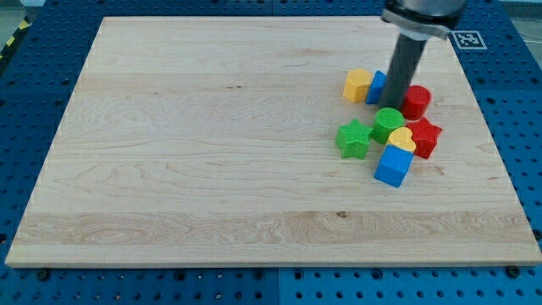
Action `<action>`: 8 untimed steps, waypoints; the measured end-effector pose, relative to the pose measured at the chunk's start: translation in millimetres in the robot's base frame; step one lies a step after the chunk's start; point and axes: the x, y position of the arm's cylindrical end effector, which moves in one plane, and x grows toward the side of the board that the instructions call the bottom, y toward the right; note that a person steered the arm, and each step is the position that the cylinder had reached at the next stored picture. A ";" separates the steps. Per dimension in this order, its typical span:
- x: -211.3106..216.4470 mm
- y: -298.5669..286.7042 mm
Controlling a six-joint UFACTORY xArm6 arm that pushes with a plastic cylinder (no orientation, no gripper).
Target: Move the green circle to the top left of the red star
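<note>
The green circle [388, 124] lies at the right of the wooden board [212, 144]. The red star [424, 136] lies just to its right, with a yellow heart [401, 139] between and slightly below them. My tip [395, 108] stands at the green circle's upper edge, touching or nearly touching it. The rod rises from there to the view's top. A blue block [377, 86] sits partly hidden behind the rod on its left, and a red cylinder [417, 102] sits on its right.
A green star [354, 140] lies left of the green circle. A yellow hexagon-like block [357, 85] lies at the upper left of the cluster. A blue cube [393, 166] lies below the yellow heart. The board's right edge is near the cluster.
</note>
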 end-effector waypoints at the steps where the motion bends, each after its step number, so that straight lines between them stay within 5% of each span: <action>1: -1.3 41.4; 3: -1.3 47.6; 6: -5.6 -42.4; 8: 30.5 -58.6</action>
